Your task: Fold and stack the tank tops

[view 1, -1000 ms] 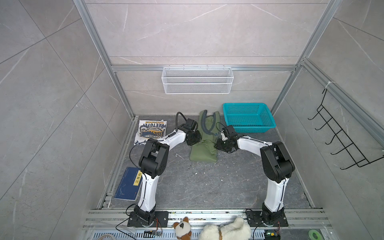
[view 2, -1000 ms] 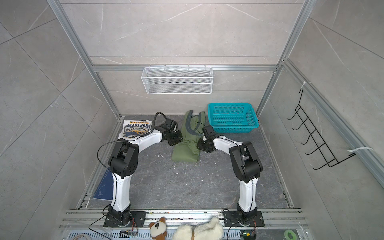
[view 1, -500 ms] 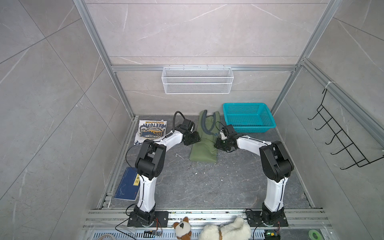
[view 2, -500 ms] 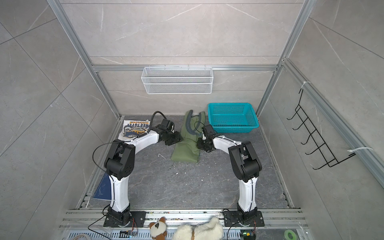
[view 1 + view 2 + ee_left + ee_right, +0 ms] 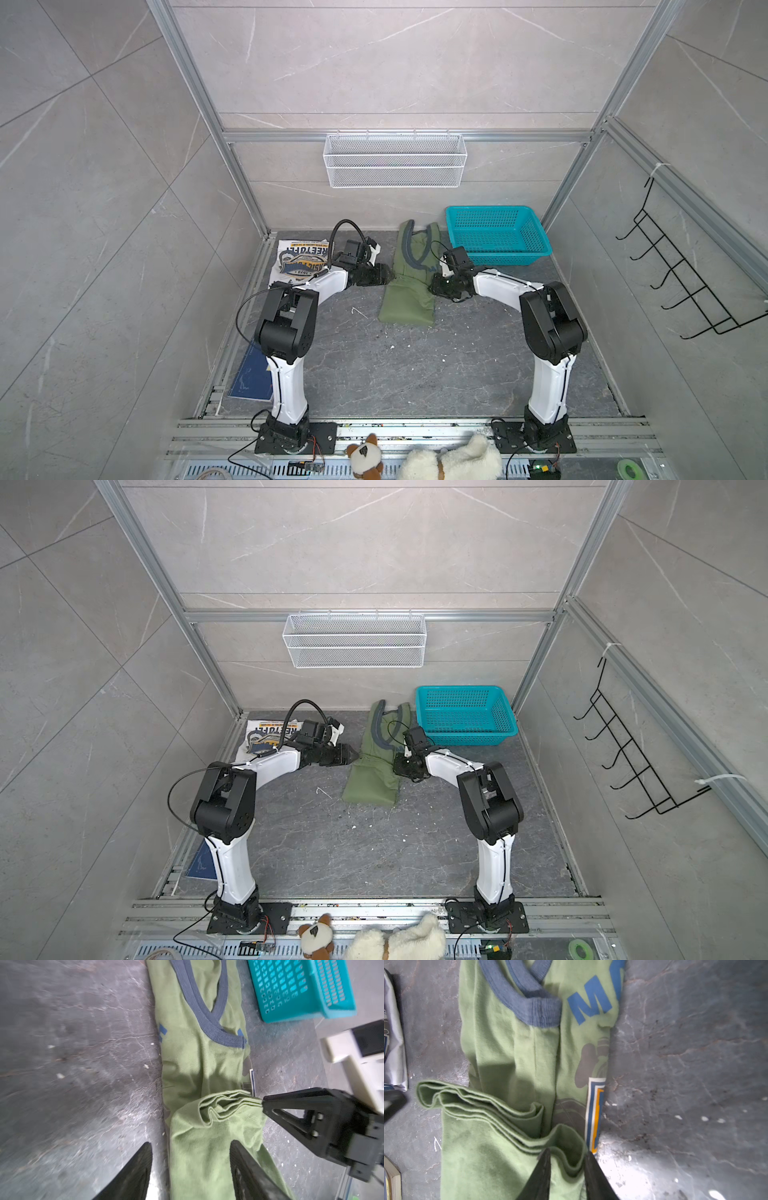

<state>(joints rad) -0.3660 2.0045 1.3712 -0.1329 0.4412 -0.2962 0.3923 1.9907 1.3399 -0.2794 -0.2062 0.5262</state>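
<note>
**Olive top with a gripper at each edge.** The olive tank top (image 5: 409, 291) lies as a narrow strip on the grey floor between the two arms. Its straps point toward the back wall, just beside the teal basket (image 5: 536, 249).

In both top views the grippers are small and dark, and how their jaws stand cannot be made out there. The left gripper (image 5: 386, 275) sits at the strip's left edge and the right gripper (image 5: 434, 286) at its right edge. The white tank top (image 5: 297, 259) lies folded at the back left. The left arm partly hides it and covers part of its badge print.

The wrist views fill the gaps. The left wrist view shows the left gripper (image 5: 190, 1142) with fingers spread wide, one over bare floor and the other over the cloth, gripping nothing. It also catches the right gripper (image 5: 262, 1103) part open at the end of the stacked hem layers.

The right wrist view shows the right gripper (image 5: 568, 1151) part open around a fold of the olive cloth, whose hem end is doubled back over the body. The fold cuts off the badge print, and the blue letters are only partly readable. The shoulder straps run out of frame in both wrist views. Plush toys (image 5: 453, 463) are cropped at the front edge.
</note>
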